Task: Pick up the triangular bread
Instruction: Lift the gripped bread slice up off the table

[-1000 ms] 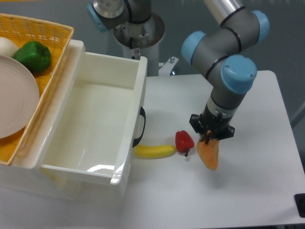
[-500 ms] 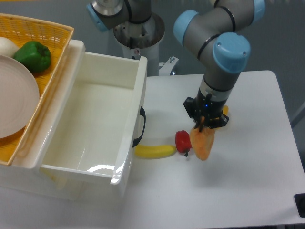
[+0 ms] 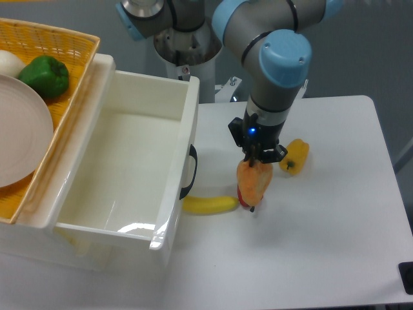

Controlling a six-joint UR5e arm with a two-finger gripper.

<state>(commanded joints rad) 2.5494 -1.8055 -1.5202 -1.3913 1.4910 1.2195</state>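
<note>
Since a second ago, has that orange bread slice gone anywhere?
Yes. Held in the gripper, the triangular bread has travelled left toward the white bin; it now hangs over the red item beside the banana.

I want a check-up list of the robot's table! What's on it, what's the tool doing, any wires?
Surface: white table, no spills seen.
Job's thing: bread hanging from the tool, lifted in front of a red item.
Clutter: banana on the table beside the white bin; small yellow item right of the tool.
Tool: tool shut on the bread's top, pointing down.
Cables: nothing seen.
Surroundings: yellow basket at left holding a green pepper, a plate and a white item.
</note>
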